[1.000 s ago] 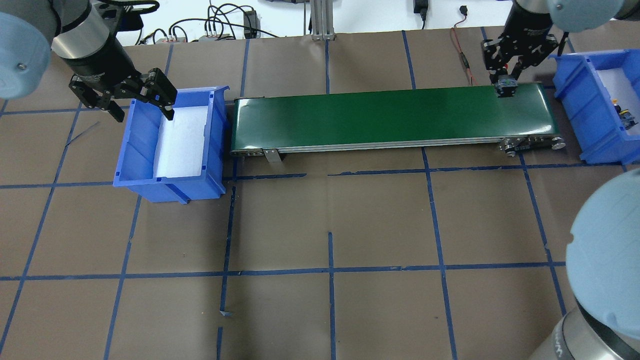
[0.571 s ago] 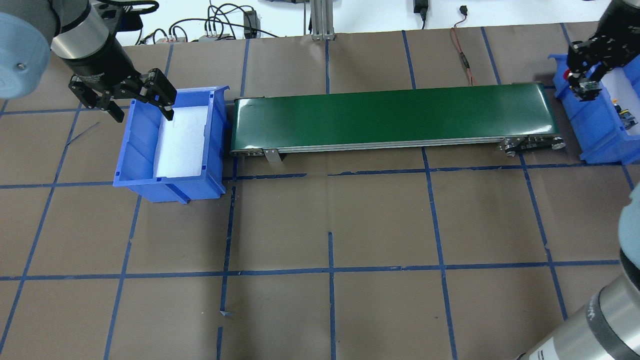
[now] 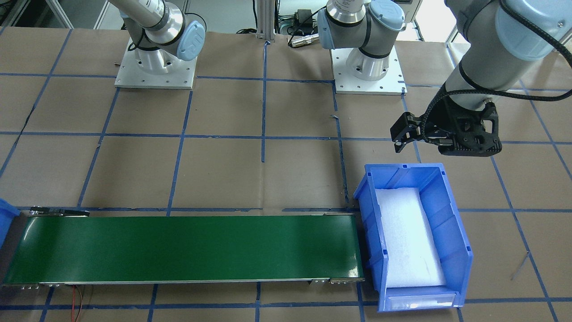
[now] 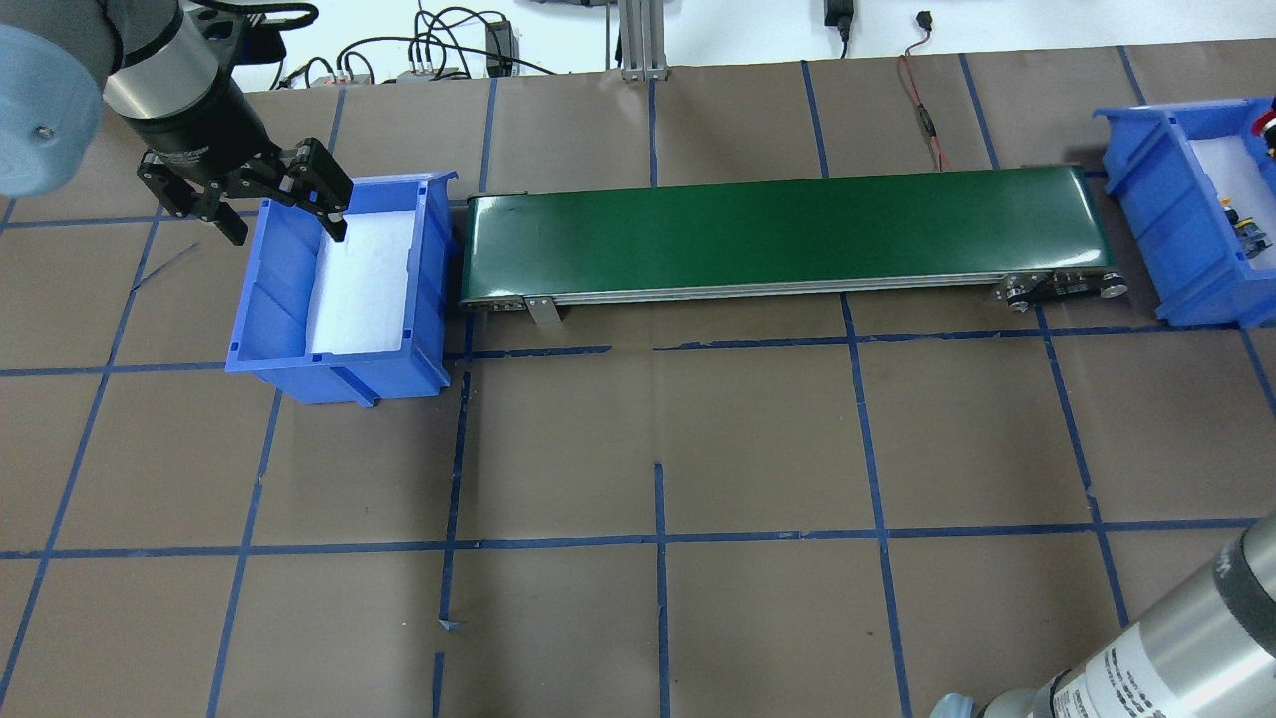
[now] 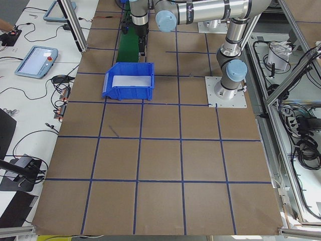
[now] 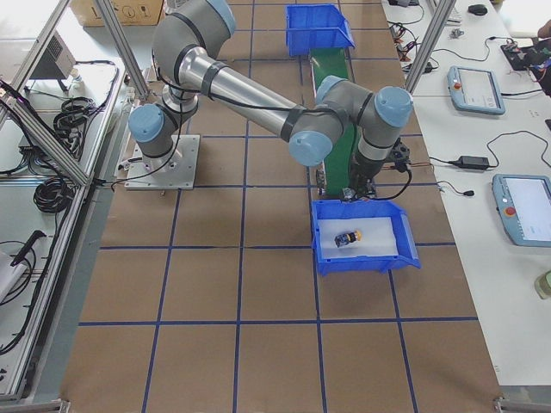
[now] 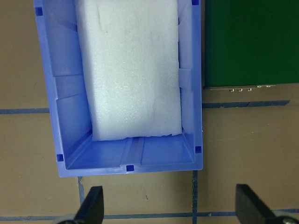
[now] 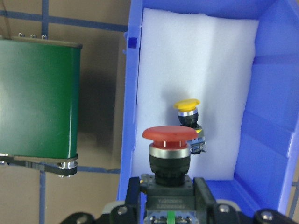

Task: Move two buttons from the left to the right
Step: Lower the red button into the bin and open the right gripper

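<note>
Right gripper (image 8: 167, 198) has the red button (image 8: 169, 140) clamped by its black body, the fingers (image 8: 132, 192) closed tight on either side of it. It hangs over the right blue bin (image 8: 268, 116), above the white foam pad (image 8: 201, 51) that lines the bottom. And down on that foam, just beyond the red cap in the wrist view, lies the yellow button (image 8: 188, 112), tipped on its side with its cap toward the bin's far end. The side view from the robot's right shows the same yellow button on the foam in the middle of that bin. To the left in the wrist view, the end of the green conveyor belt (image 8: 37, 98) sits just beside the bin wall.

Over at the other end of the belt, the left gripper (image 4: 286, 212) hovers with its fingers (image 7: 92, 205) spread wide and holding nothing. They hang above the brown paper surface (image 4: 658, 449), just outside the end wall of the left blue bin (image 4: 269, 299). That bin has a white foam pad in it and stands right at the belt's end.
</note>
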### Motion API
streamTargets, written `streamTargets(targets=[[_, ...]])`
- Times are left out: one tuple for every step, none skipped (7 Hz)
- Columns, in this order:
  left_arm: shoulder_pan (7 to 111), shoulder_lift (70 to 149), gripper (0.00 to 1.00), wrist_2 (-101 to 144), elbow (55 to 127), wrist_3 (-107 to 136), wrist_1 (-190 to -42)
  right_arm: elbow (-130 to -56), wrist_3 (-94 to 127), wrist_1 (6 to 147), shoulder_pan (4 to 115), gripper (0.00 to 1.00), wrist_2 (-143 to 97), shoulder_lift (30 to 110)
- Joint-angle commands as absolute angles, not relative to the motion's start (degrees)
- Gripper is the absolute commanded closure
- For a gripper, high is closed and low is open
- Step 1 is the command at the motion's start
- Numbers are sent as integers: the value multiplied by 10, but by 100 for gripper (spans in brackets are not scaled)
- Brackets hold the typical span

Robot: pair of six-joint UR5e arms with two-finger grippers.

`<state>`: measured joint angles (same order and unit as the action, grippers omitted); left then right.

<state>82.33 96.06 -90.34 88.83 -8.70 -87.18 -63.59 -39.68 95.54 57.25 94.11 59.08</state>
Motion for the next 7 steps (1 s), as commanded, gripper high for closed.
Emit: streamTargets(targets=[[824,961,0,-904,889,-87,-872,-577,-399,968,574,87,936,535],[824,962,0,-904,889,-87,-872,-559,-399,977,577,87,935,513],[824,962,0,-904,888,-87,-871,-549,-400,987,578,87,935,493],[824,962,0,-904,887,-87,-869,-548,-411,996,576,87,934,483],[824,962,0,-904,888,-87,-870,-548,-412,1001,576,87,934,479],[824,962,0,-903,887,-87,-868,-548,-413,1021,575,87,934,462],[823,962,0,-901,885,-87,-868,-548,-430,1041,572,87,931,444]])
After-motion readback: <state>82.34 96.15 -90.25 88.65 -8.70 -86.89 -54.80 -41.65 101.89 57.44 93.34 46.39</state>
